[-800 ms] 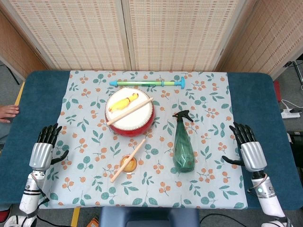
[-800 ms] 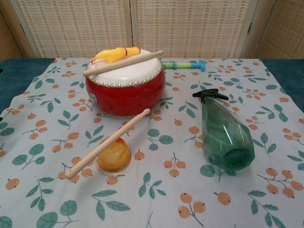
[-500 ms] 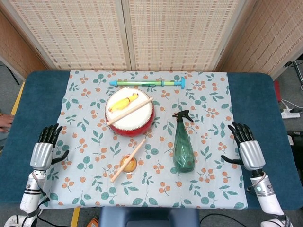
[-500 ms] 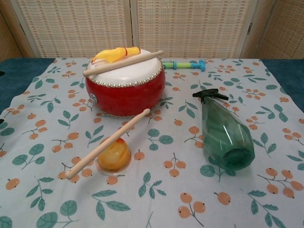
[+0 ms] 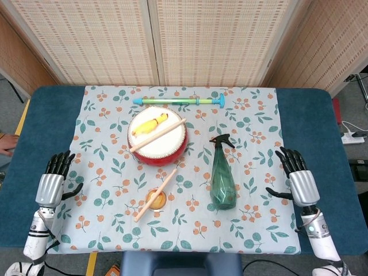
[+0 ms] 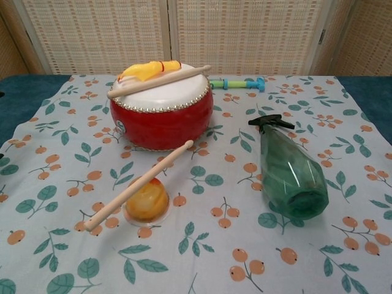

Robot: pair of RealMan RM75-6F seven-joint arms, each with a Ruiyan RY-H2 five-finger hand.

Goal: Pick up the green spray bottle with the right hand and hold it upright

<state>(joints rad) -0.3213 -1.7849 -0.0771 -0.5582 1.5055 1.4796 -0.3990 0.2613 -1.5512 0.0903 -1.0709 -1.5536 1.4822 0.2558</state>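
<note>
The green spray bottle (image 5: pixel 223 175) lies on its side on the floral cloth, black nozzle pointing to the far side; the chest view shows it (image 6: pixel 290 171) at right with its base toward the camera. My right hand (image 5: pixel 297 178) hovers open, fingers spread, at the cloth's right edge, well to the right of the bottle and apart from it. Over at the cloth's left edge my left hand (image 5: pixel 53 180) is open too and holds nothing. Neither hand appears in the chest view.
A red drum (image 5: pixel 157 140) with a yellow toy and a drumstick on top stands left of the bottle. A second drumstick (image 5: pixel 155 195) leans on an orange dome (image 5: pixel 155 199). A green-blue tube toy (image 5: pixel 179 100) lies at the back. A person's hand (image 5: pixel 6 144) shows at far left.
My right hand has drifted slightly left toward the cloth. The person's hand at far left has drawn back toward the frame's edge. The bottle has not moved.
</note>
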